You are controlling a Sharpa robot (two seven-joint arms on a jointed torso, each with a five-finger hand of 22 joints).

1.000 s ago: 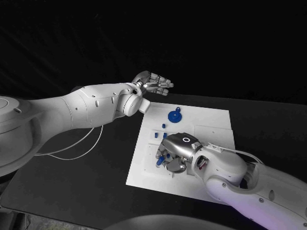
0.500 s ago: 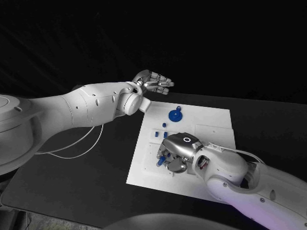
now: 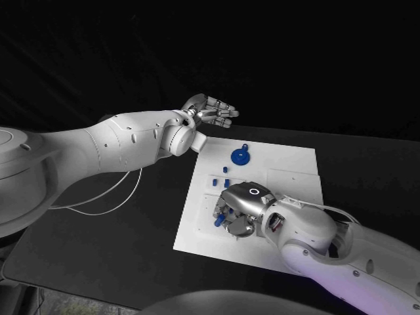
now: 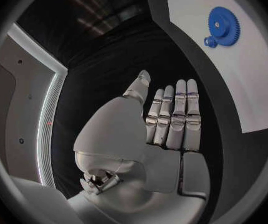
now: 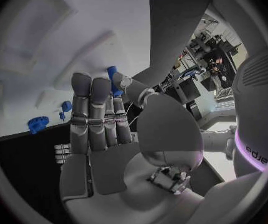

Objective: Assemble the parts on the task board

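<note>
- Your task board point(image 3: 286, 167) lies mid-table. One large blue gear point(image 3: 238, 157) with a small blue pinion point(image 3: 244, 146) just beside it sits near the board's far edge; both appear seated, so count that as likely done.
- Small blue pegs point(image 3: 220, 180) stand upright on the board between the gear and your right hand; these look still to be placed.
- Your right hand point(image 3: 240, 211) is low over the board's near-left part, pinching a small blue part point(image 5: 113, 79) between thumb and fingertips. Whether it is already in a socket you cannot tell.
- Your left hand point(image 3: 210, 111) hangs beyond the board's far-left corner, fingers straight and together, holding nothing.
- Judgement: early to middle stage; the held part and the upright pegs remain.
</note>
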